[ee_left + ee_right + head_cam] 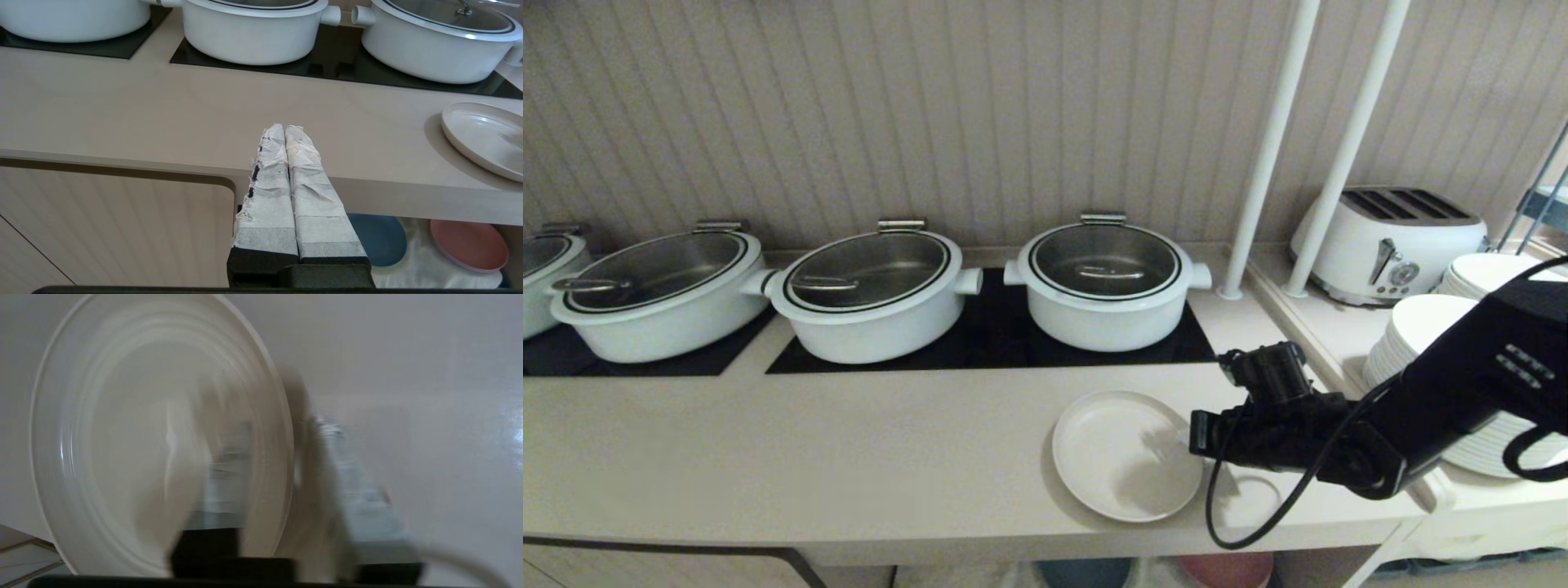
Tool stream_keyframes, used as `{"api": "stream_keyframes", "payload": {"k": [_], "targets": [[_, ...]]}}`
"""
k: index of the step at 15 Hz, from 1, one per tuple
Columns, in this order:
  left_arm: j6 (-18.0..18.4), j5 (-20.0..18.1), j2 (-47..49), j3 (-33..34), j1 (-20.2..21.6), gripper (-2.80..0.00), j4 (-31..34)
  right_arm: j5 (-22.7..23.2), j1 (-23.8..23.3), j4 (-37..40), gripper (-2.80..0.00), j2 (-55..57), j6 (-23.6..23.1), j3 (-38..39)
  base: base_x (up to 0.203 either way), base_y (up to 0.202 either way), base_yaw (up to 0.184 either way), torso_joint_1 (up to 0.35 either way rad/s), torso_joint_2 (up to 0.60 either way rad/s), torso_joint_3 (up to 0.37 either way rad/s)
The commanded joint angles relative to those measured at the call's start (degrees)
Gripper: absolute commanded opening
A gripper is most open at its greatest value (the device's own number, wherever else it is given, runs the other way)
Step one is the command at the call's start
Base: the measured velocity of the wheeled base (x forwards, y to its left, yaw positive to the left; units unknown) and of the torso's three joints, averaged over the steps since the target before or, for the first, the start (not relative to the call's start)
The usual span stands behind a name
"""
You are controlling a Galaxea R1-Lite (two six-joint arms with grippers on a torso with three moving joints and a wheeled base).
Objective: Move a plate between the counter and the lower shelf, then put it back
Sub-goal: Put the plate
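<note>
The cream-beige plate point(1123, 457) point(486, 134) point(143, 437) lies flat on the counter point(849, 457), near its front edge and in front of the right-hand pot. My right gripper point(1194, 441) point(282, 428) is at the plate's right rim, open. One taped finger is over the plate's inside and the other is outside the rim over the counter. My left gripper point(284, 130) is shut and empty, held in front of the counter's edge, left of the plate. Below the counter, the lower shelf point(416, 245) shows its white cloth.
Four large white lidded pots point(1107, 286) stand on black panels behind the plate. Stacked white plates point(1421, 343) and a toaster point(1388, 245) sit on the side ledge at right, behind two white poles point(1262, 163). A blue plate point(380, 239) and a pink plate point(470, 245) lie on the shelf cloth.
</note>
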Motion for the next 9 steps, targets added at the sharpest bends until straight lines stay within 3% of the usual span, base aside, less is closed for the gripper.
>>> {"api": "stream_keyframes", "payload": {"k": [1, 9], "targets": [[-0.07, 0.04, -0.02, -0.06, 0.0, -2.8, 0.0, 0.07, 0.03, -0.17, 0.0, -0.01, 0.17, -0.04, 0.0, 0.0, 0.0, 0.0, 0.0, 0.0], [-0.07, 0.04, -0.02, 0.0, 0.0, -2.8, 0.0, -0.11, 0.03, -1.59, 0.0, -0.68, -0.01, 0.69, 0.0, 0.0, 0.0, 0.0, 0.0, 0.0]]}}
